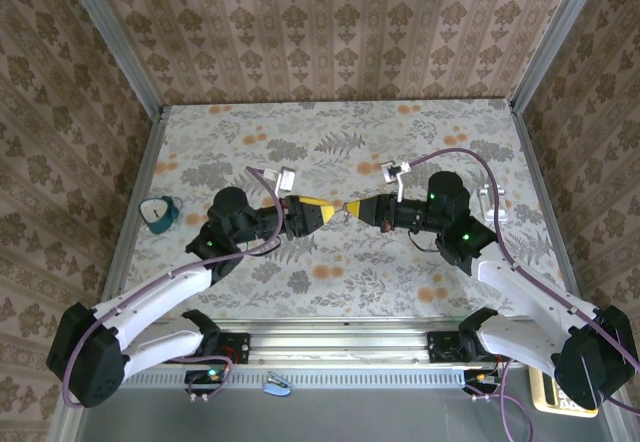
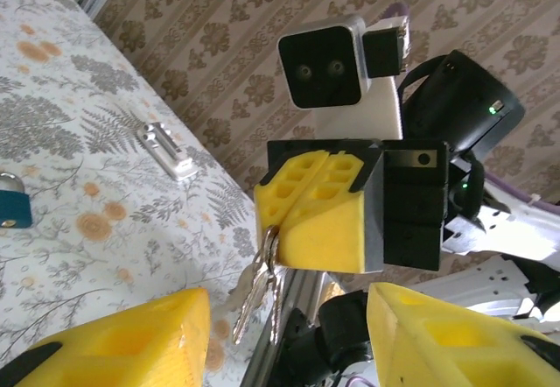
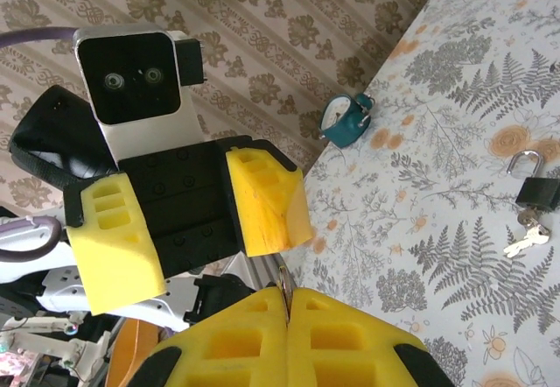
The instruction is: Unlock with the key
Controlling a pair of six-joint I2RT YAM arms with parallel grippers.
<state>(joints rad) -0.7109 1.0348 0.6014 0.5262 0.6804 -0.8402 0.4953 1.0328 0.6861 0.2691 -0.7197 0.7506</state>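
Nearest in the left wrist view are the two yellow fingers of the left gripper (image 2: pixel 287 317), low in the picture and standing well apart, about half spread. Nothing is held between them. Straight in front of them hangs a bunch of keys (image 2: pixel 261 286), and on each side there is a gap between the keys and the finger, so I see no contact.

The keys are held by the right gripper (image 2: pixel 306 203). Its yellow fingers are pressed fully together and pinch the top of the bunch, so that the blades hang down freely below the pads. In the right wrist view only a small piece of metal shows at the seam of these closed fingers, and beyond it the left gripper faces the camera with its fingers apart.

From above, the two grippers meet tip to tip over the middle of the flowered table (image 1: pixel 400 152), and the keys are in the air between them (too small to see clearly there).

A teal alarm clock lies near the left edge of the table, well apart from both grippers. A silver latch (image 2: pixel 166 151) lies on the table on the right side. In the right wrist view a black padlock (image 3: pixel 535 193) lies flat on the cloth with a second set of keys (image 3: pixel 525 242) just beside it.
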